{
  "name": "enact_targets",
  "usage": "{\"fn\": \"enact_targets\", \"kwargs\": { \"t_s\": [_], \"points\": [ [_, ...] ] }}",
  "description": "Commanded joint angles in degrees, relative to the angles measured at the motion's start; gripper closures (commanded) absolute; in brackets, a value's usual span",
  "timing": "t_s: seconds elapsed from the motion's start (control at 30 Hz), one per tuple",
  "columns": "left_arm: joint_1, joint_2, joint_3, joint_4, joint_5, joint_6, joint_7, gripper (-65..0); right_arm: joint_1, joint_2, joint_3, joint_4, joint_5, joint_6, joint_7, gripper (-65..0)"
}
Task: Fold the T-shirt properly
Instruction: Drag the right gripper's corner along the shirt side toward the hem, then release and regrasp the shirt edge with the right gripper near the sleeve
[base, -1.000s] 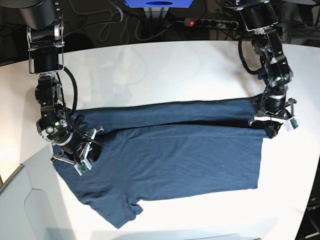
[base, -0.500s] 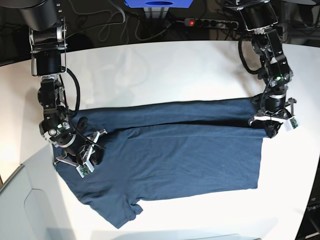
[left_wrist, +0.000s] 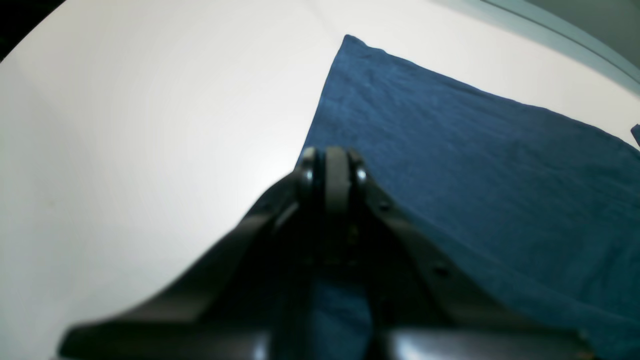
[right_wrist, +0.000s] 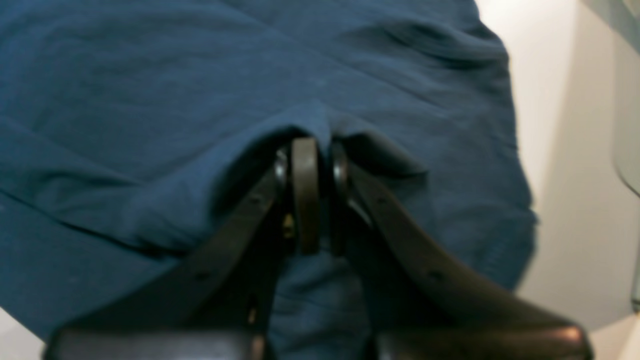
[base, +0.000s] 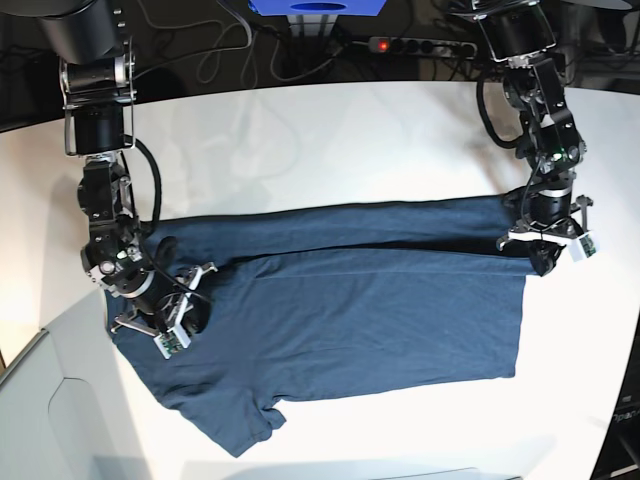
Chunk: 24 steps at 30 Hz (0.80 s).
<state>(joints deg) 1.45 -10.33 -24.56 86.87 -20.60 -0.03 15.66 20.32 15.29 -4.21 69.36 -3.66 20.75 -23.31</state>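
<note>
The dark navy T-shirt (base: 370, 320) lies spread on the white table (base: 330, 140), its far long edge folded over toward the middle and one sleeve pointing to the near left. My left gripper (base: 541, 262) is at the shirt's right end, shut on the fabric edge there. In the left wrist view the closed left gripper (left_wrist: 332, 167) meets the T-shirt (left_wrist: 475, 165) at its border. My right gripper (base: 193, 310) is at the shirt's left end. In the right wrist view the right gripper (right_wrist: 312, 165) pinches a raised ridge of the T-shirt (right_wrist: 150, 75).
A power strip (base: 420, 45) and loose cables lie behind the table's far edge, beside a blue object (base: 315, 8). A pale grey panel (base: 60, 420) sits at the near left corner. The table's curved edge runs close to the right gripper.
The right gripper has shifted a little to the right and nearer in the base view, taking the shirt's left end with it. The left arm has stayed put.
</note>
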Motion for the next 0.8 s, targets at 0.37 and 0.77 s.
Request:
{"fn": "enact_targets", "kwargs": {
  "t_s": [0.37, 0.77],
  "points": [
    [-1.06, -0.71, -0.19, 0.91, -0.28, -0.01, -1.64, 0.0, 2.50, 0.76, 0.65, 0.75, 0.54, 0.04, 1.29, -3.5],
    [-2.99, -0.71, -0.10, -0.76, -0.28, -0.01, -1.55, 0.0, 2.41, 1.55, 0.73, 0.83, 0.54, 0.04, 1.20, -28.5]
  ]
}}
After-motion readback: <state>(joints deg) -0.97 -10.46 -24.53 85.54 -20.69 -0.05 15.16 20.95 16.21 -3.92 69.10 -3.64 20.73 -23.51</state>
